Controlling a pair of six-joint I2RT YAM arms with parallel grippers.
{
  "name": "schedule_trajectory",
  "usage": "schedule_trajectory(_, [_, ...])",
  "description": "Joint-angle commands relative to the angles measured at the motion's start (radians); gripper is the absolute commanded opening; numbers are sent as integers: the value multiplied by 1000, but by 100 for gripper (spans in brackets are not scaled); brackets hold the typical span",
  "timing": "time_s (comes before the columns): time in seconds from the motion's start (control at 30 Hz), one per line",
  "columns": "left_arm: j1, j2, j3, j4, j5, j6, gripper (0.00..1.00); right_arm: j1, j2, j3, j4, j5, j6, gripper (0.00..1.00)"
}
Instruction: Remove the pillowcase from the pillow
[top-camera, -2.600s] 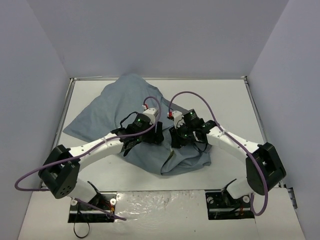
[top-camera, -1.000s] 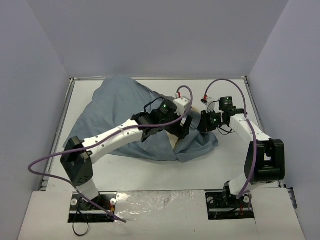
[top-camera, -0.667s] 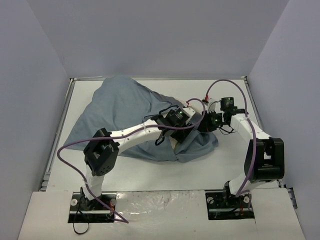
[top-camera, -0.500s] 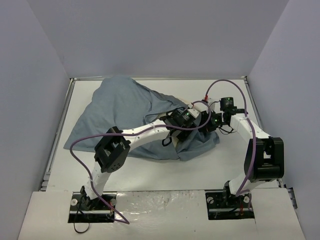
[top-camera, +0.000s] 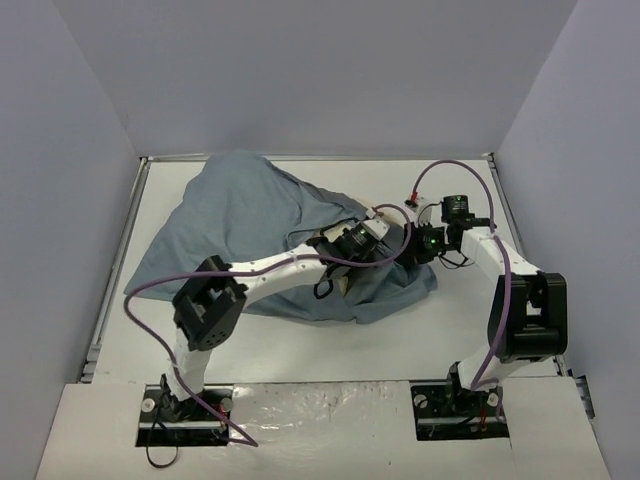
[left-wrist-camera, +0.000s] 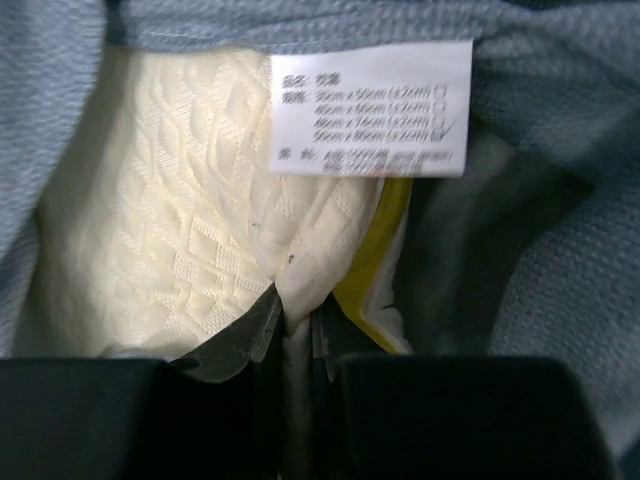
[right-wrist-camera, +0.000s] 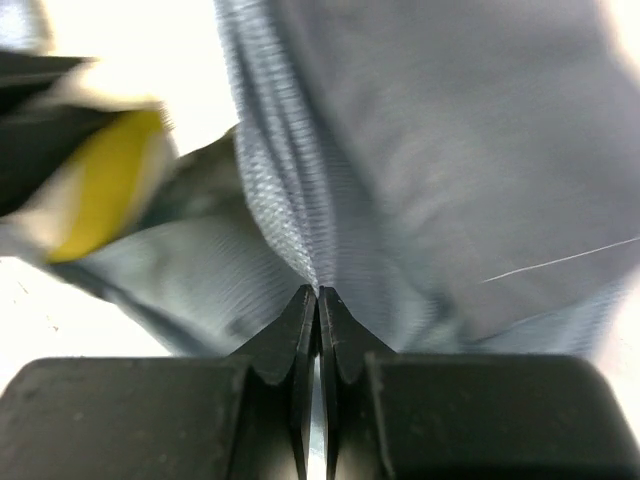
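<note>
- Since 2.6 s ago the left arm (top-camera: 270, 268) has swung from the middle of the pillowcase (top-camera: 245, 215) to its right-hand mouth, and the right arm (top-camera: 490, 262) has drawn out to its right edge.
- At the near side of the pillowcase the left arm lies long and low, while the right arm rises steeply and bends in.
- Inside the mouth, the left gripper (left-wrist-camera: 285, 310) nips the cream corner of the pillow (left-wrist-camera: 170, 220), beside its yellow seam (left-wrist-camera: 372, 250) and below a white label (left-wrist-camera: 370, 105).
- Just right of the mouth, the right gripper (right-wrist-camera: 318, 300) has its fingers pressed together on 1 fold of the cloth.
- The foam looks light and springy and the cloth limp and clingy, so foam corner against cloth rim seems the best pair of holds.
- Farther off, the pillowcase heaps up on the table (top-camera: 300, 345), most of the pillow hidden inside it.
</note>
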Motion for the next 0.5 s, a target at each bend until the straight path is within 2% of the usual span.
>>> schedule_trajectory(0.0, [40,-272,-77,20,127,-30,2,-13,24,36,-3,17,13,0])
schedule_trajectory(0.03, [49,-323,-130,50,219,-33,2,-23,25,44,12,20,41,0])
schedule_trajectory(0.17, [64,-593,-289,115,391,29,2,-23,33,77,139,69,121,0])
schedule_trajectory(0.27, [85,-710,-402,193,460,54,2,-23,70,105,210,109,158,0])
schedule_trajectory(0.33, [147,-798,-485,268,509,7,2,-7,125,114,220,141,172,0])
schedule_trajectory(0.47, [242,-858,-499,371,641,-114,2,77,173,104,207,276,142,0])
